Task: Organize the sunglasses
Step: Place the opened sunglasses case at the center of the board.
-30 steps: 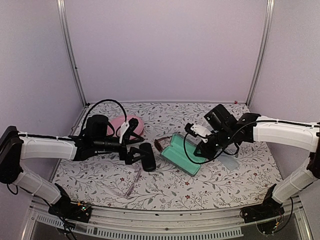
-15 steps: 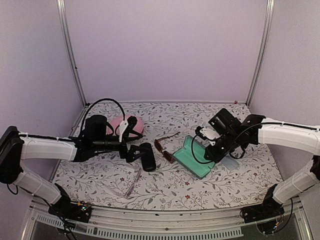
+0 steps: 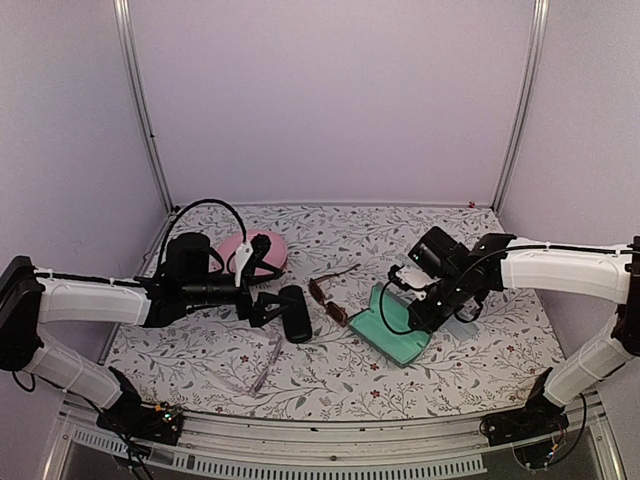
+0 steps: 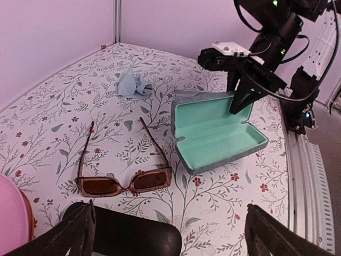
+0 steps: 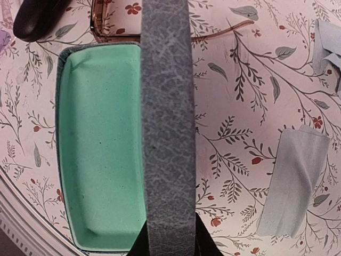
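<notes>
Floral cloth covers our desk [image 3: 480, 370]. Our right hand [image 3: 425, 303] is clenched on the raised lid of the grey-blue rectangular case with mint lining [image 3: 392, 328], probably holding it open for the reddish-brown dark-lensed sunglasses [image 3: 328, 300] at its 10 o'clock. Our left hand [image 3: 263, 297] hangs released over the black oblong hard case [image 3: 295, 322]. The pale near-transparent glasses [image 3: 262, 368] lie at the black case's 7 o'clock.

Right end effector [image 3: 417, 298] clamps open case [image 3: 385, 330] lid; reddish-brown sunglasses [image 3: 328, 302] adjacent.
</notes>
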Controlling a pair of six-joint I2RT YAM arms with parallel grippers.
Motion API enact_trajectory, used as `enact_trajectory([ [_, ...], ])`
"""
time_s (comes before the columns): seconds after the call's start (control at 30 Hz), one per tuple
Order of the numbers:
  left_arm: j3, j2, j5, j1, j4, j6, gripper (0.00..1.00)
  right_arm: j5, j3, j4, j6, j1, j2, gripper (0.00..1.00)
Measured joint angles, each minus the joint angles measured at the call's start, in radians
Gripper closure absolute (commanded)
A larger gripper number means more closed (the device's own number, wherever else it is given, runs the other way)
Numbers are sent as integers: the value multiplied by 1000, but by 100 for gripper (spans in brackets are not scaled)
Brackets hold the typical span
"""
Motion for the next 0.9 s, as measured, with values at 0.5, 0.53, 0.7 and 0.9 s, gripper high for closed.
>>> enact_trajectory([
  [0.5,-3,0,0,0,2,8,2,-26,37,37,-24,1,140,96],
  [0.53,-3,0,0,0,2,11,2,-26,45,40,-28,1,148,96],
  [0.7,-3,0,0,0,2,22,2,-26,91,66,-58,0,202,97],
  [0.9,-3,0,0,0,1,24,2,-19,144,101,-133,-20,268,97],
])
